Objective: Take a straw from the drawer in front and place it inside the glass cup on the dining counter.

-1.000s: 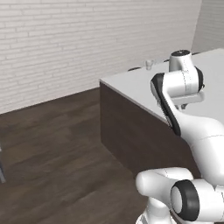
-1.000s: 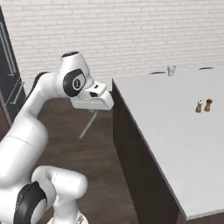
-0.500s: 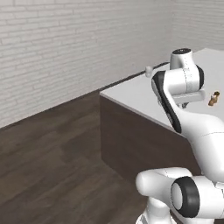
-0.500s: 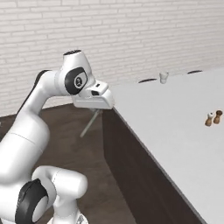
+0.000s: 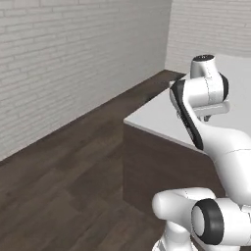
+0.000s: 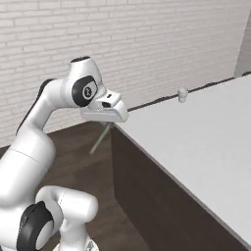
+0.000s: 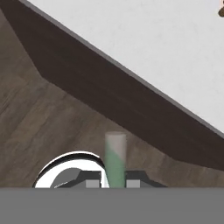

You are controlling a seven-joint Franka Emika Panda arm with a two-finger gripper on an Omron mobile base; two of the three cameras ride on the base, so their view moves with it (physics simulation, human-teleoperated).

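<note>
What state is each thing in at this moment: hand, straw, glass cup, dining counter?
hand: shut on the straw, held off the corner of the counter, over the floor.
straw: held in the hand, slanting down from it, not yet in the cup.
glass cup: upright at the far edge of the counter, no straw in it.
dining counter: white top, bearing the cup.

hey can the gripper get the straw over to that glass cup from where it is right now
Probably not yet. The gripper holds the straw out past the dining counter's near corner, over the floor, while the glass cup stands far off by the far edge. Nothing stands between them.
</note>
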